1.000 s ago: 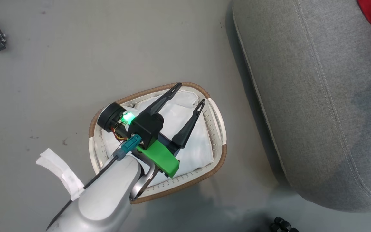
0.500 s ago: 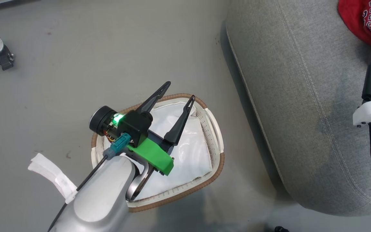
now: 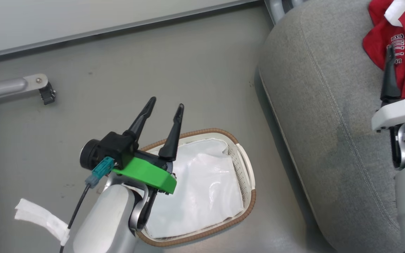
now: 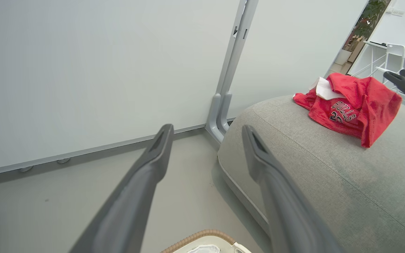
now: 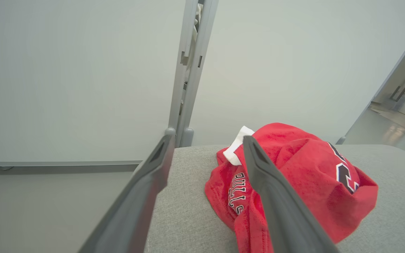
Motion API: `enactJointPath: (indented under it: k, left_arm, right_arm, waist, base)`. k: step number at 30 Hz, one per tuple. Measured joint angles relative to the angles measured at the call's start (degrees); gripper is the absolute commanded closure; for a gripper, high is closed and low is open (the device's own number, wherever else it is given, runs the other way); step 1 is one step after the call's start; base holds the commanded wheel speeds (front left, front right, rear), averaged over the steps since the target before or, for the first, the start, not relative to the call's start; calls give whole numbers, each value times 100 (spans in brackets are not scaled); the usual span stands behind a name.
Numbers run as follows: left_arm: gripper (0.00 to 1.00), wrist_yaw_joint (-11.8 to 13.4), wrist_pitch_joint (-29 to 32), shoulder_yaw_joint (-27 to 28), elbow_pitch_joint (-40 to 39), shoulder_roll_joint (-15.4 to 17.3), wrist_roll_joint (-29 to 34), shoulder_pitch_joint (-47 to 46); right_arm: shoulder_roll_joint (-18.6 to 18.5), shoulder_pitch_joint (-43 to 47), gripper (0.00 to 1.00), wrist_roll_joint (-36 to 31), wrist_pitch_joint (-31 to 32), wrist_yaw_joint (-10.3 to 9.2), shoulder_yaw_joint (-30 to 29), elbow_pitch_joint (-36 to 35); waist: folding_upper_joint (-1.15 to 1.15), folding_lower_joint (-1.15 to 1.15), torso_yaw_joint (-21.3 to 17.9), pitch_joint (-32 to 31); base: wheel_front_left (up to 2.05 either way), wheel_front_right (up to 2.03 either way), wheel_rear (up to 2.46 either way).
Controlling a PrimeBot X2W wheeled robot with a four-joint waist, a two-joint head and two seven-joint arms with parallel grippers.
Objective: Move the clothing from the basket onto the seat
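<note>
Looking down, you see the soft red clothing [image 3: 378, 45] on the big grey cloth seat [image 3: 329, 123], and your left gripper [image 3: 166, 103] and right gripper [image 5: 208, 138] both spread wide.

The basket [image 3: 245, 165] stands on the floor [image 3: 153, 63] in the near middle, with its liner [image 3: 202, 186] lying inside. To its right, across a strip of floor, is the seat [image 3: 322, 123], and the clothing [image 3: 404, 38] lies heaped on the seat's far right part. The left gripper [image 3: 166, 102] hangs over the basket's far left rim. The right gripper [image 5: 207, 137] is above the seat, its fingers over the near side of the clothing. A wall [image 3: 83, 17] runs along the far side, and a post [image 4: 230, 70] stands at the seat's far left corner.
</note>
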Motion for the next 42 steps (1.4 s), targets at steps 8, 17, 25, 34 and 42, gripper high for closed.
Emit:
enactJointPath:
  k: [8,17,25,34,42]
  left_arm:
    - [0,98,-1,1045,-99,-165,237,700]
    - [0,93,0,1981,-121,-233,377,1498]
    - [0,40,-1,2385,-164,-256,420,2144]
    - [0,8,-1,2307,-188,-264,346,2493]
    - [0,-14,-1,2252,-159,-265,252,2551]
  right_arm:
    - [287,17,0,100,0,0,477,267]
    - [609,758,0,394,-1,0,833,77]
    - [632,1723,0,1183,-1,0,1346,-256]
    - [634,2488,0,1328,-1,0,1532,-627]
    - [633,2719,0,1485,-1,0,1626,-654]
  waist:
    - [0,0,307,-624]
    - [0,0,657,-1288]
    - [0,0,865,-1732]
    - [0,0,941,-1907]
    - [0,0,950,-1986]
  base:
    - [0,0,0]
    - [0,0,0]
    - [0,0,0]
    - [0,0,0]
    - [0,0,0]
